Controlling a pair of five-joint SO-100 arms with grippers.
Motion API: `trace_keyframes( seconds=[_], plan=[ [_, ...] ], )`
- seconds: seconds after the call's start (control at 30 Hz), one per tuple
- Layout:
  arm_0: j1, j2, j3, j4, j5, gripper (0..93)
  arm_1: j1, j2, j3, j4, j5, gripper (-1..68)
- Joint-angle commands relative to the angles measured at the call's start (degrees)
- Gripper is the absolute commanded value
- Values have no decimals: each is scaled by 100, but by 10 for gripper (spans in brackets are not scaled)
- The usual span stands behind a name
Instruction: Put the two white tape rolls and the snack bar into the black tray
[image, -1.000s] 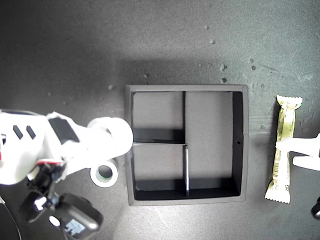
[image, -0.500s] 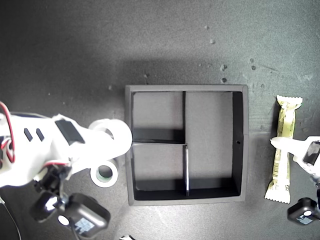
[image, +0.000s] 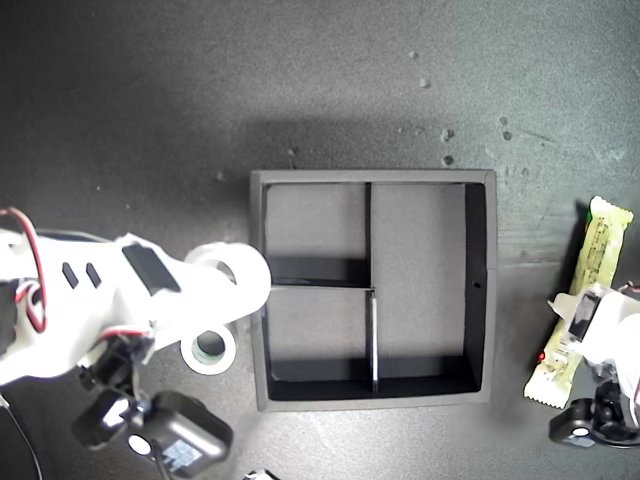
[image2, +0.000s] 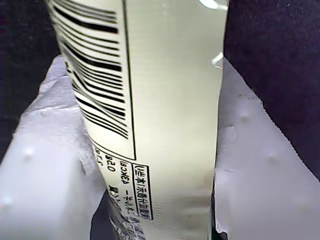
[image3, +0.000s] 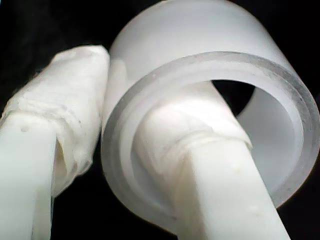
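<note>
Since a second ago your snack bar (image: 582, 300) has swung from straight up-and-down to a tilt, its top end leaning toward the exterior view's right edge, and my first gripper (image: 590, 325) has come in over its middle. In the first wrist view the wrapper (image2: 160, 115) fills the gap between the white fingers (image2: 260, 170), which press it from both sides, so that gripper is clamped on the bar. You will find the bar well to the right of the black tray (image: 373, 288) in the exterior view, outside it.

At the exterior view's left, my second gripper (image: 232, 272) has edged slightly toward the tray. It grips the plain tape roll (image3: 210, 100), one padded finger (image3: 200, 145) through the hole and the other against the outer wall. That roll sits just beside the tray's left wall. The smaller tape roll (image: 209, 347), with its greenish core, lies on the dark table (image: 150, 110) just below it.
</note>
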Motion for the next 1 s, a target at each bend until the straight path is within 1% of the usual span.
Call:
trace_keyframes(
  seconds=[0.0,0.1,0.17,0.23,0.33,0.43,0.6,0.83,0.97],
  plan=[
    [0,62,-431,62,114,1,26,35,-861,853,-334,-1],
    [-88,-9,-563,167,167,2,44,35,-1846,1538,-694,-1],
    [-149,-53,-659,229,193,2,44,26,-2514,1793,-958,-1],
    [-220,-105,-773,229,299,2,44,-9,-3094,1811,-1213,-1],
    [-404,-334,-1037,229,501,1,44,-343,-3911,1441,-1608,-1],
    [-554,-721,-1450,308,677,2,44,-1354,-5353,1406,-1942,-1],
    [-677,-1670,-2549,791,800,3,167,-3349,-8455,2118,-2241,-1],
    [-817,-3032,-4166,1670,888,6,299,-3419,-8675,1916,-2276,-1],
    [-835,-3410,-4632,2065,756,8,264,-3419,-8710,1969,-2276,-1]
  ],
)
